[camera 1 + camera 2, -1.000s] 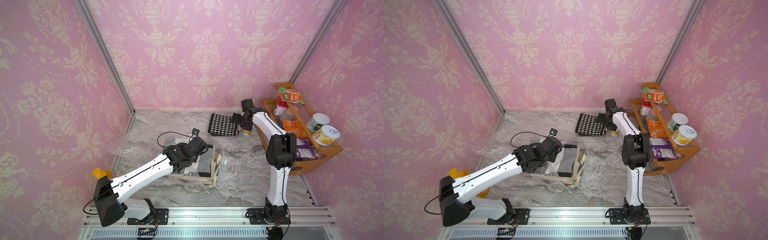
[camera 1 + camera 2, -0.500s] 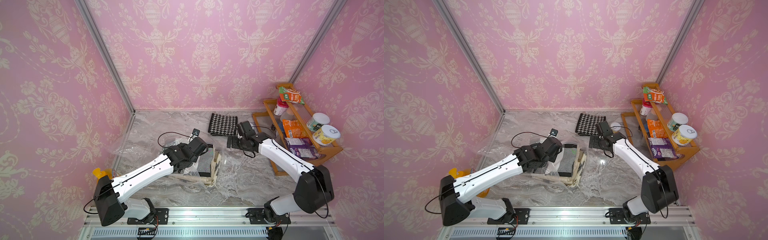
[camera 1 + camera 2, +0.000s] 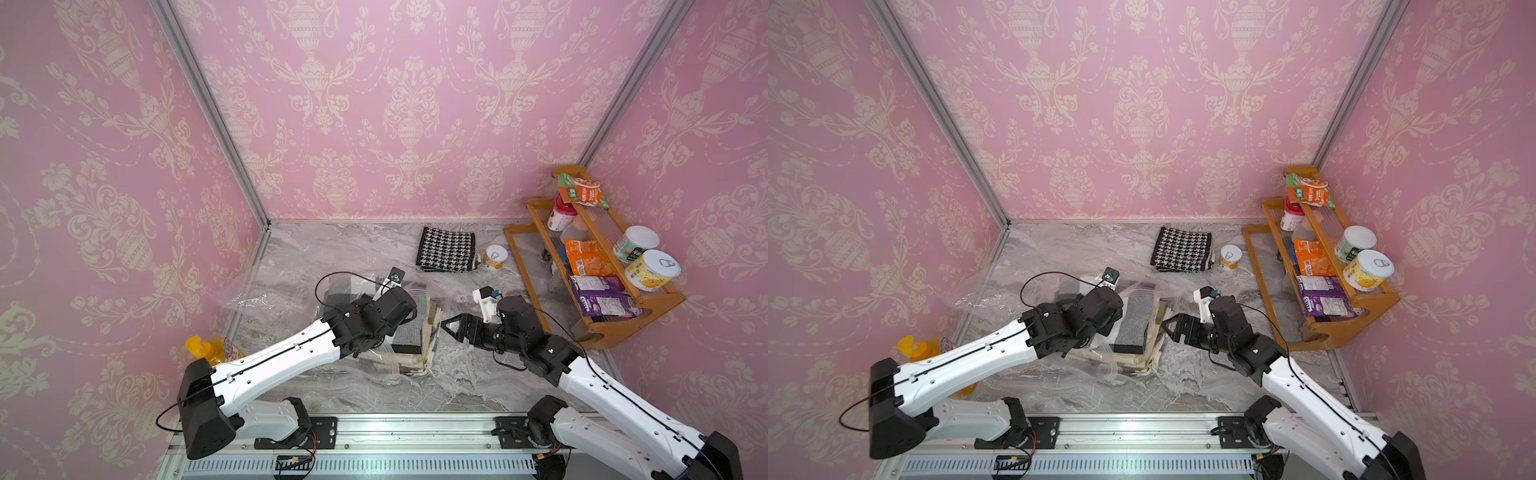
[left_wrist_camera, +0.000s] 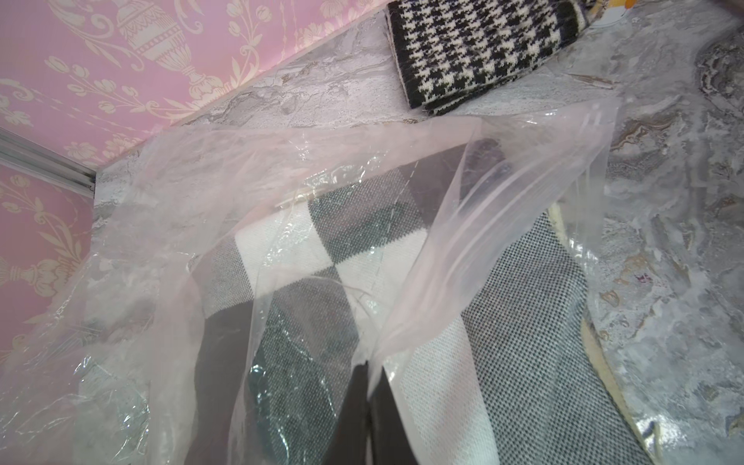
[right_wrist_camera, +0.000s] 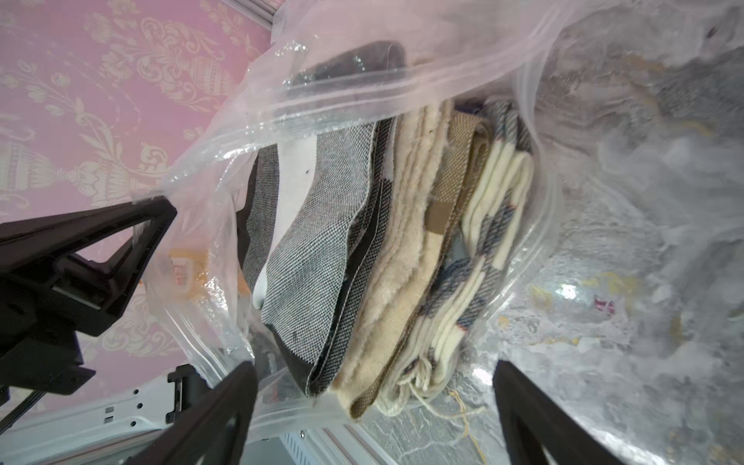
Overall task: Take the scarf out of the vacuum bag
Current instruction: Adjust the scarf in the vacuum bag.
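Note:
The vacuum bag (image 3: pixel 257 297) (image 3: pixel 984 297) lies crinkled and transparent on the marble floor, its mouth facing right. Inside is a stack of folded scarves, with a grey-and-white checked scarf (image 4: pixel 523 322) (image 5: pixel 322 249) (image 3: pixel 409 332) over cream, tan and blue-striped ones. My left gripper (image 4: pixel 367 364) is shut on the bag's upper film (image 4: pixel 463 249), holding the mouth lifted. Just outside the mouth, my right gripper (image 5: pixel 374 366) (image 3: pixel 444 325) (image 3: pixel 1165 326) is open and points at the stack's edge with nothing between its fingers. A houndstooth scarf (image 3: pixel 446 249) (image 3: pixel 1181 249) lies outside the bag at the back.
A wooden rack (image 3: pixel 598 328) with snack packets and cans stands against the right wall. A small can (image 3: pixel 496 257) stands between it and the houndstooth scarf. An orange bottle (image 3: pixel 214 347) stands by the left wall behind my left arm.
My right arm swung from the houndstooth scarf at the back forward and slightly up to the bag's mouth. The houndstooth scarf stays at the back. My left arm has not moved.

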{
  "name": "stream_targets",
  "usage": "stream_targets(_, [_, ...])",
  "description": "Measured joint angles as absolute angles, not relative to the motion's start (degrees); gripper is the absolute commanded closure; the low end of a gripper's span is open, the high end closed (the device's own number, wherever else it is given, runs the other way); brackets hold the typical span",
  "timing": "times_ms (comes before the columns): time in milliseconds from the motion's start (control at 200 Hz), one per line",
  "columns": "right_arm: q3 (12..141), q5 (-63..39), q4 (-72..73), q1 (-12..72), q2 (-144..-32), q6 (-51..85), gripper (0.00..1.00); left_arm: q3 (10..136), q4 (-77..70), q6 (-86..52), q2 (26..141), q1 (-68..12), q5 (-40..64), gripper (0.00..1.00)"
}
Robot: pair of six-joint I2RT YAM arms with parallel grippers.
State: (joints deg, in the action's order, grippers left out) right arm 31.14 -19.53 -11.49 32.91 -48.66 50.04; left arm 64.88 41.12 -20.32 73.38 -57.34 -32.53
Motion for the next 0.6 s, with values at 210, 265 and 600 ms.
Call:
stream_targets(210, [22.8,-21.6,3.6,40.5,-49.8,61.1,0.05,61.3,39.9,-20.2,73.1,-61.4,-34.0,1.0])
stream_targets(265, [21.8,-21.7,7.0,42.6,-50.6,63.3,0.04,60.6,39.7,-20.2,73.1,-61.8,-34.3,1.0])
stream_targets(600, [22.2,-22.6,16.7,47.2,-54.0,71.0,0.04,59.4,38.1,-20.5,73.1,-62.9,-36.9,1.0])
